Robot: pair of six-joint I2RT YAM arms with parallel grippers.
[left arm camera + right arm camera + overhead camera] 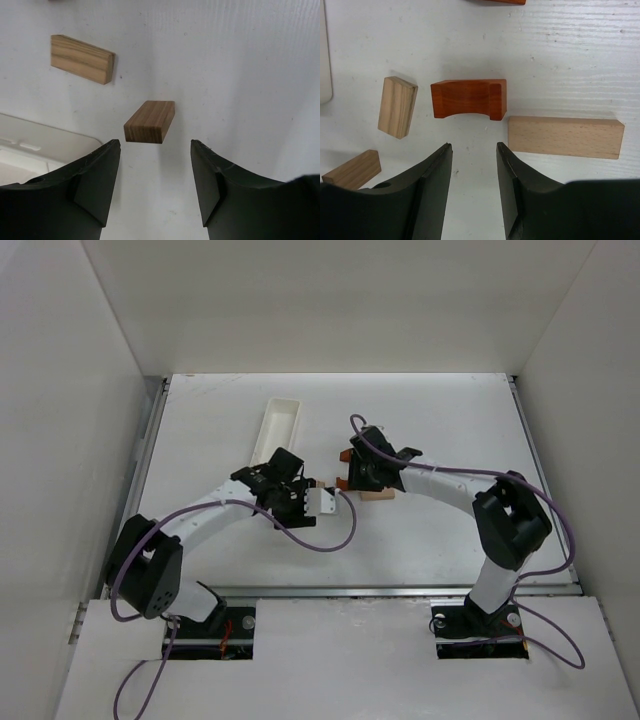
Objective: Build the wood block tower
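Note:
The pieces of the wood block tower lie loose and flat on the white table, none stacked. In the left wrist view a small tan block (150, 121) lies just ahead of my left gripper (155, 143), which is open and empty. A second tan block (81, 59) lies farther off to the left. In the right wrist view an orange-red arch piece (470, 98) lies just beyond my right gripper (474, 146), also open and empty. A long pale block (565, 136) sits to its right, and two small tan blocks (396, 106) (352, 170) lie to the left. From above, both grippers (305, 485) (350, 475) hover close together mid-table.
A long white tray (280, 425) lies behind the left gripper, and its rim (40, 145) shows at the left wrist view's lower left. Another orange piece (505, 1) peeks in at the top of the right wrist view. White walls enclose the table.

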